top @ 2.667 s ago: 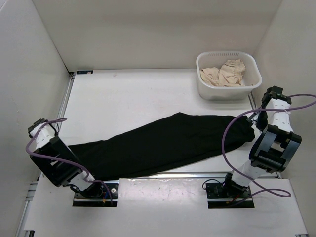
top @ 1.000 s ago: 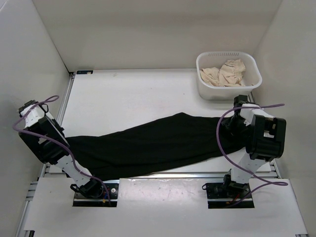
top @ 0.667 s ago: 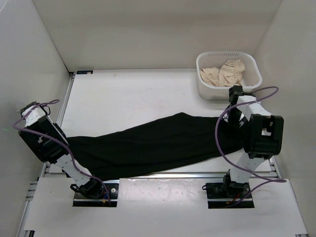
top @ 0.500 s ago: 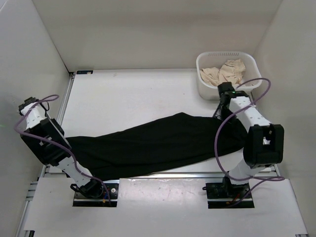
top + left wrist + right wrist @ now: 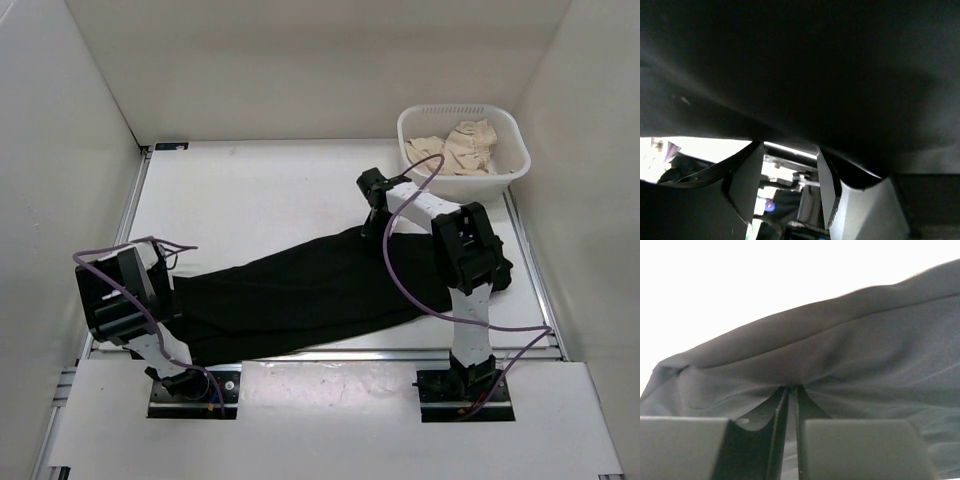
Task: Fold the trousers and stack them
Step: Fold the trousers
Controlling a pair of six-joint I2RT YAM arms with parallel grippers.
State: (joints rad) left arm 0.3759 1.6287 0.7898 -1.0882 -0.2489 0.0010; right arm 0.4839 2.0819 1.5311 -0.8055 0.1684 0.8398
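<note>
Black trousers (image 5: pixel 320 290) lie stretched out across the table from left to right. My right gripper (image 5: pixel 372 228) sits at their far edge near the middle. In the right wrist view it (image 5: pixel 791 388) is shut, pinching a small fold of the dark cloth (image 5: pixel 840 355). My left gripper (image 5: pixel 168 283) is at the left end of the trousers. The left wrist view shows it (image 5: pixel 790 147) open, its fingers (image 5: pixel 747 180) apart, with black fabric (image 5: pixel 805 65) hanging over their tips and nothing seen between them.
A white basket (image 5: pixel 420 185) holding beige clothes (image 5: pixel 455 148) stands at the back right. White walls enclose the table on three sides. A metal rail (image 5: pixel 330 355) runs along the near edge by the arm bases.
My right arm swung from the trousers' right end to the middle of their far edge and shut on the cloth. The left gripper closed partway and moved in onto the left end.
</note>
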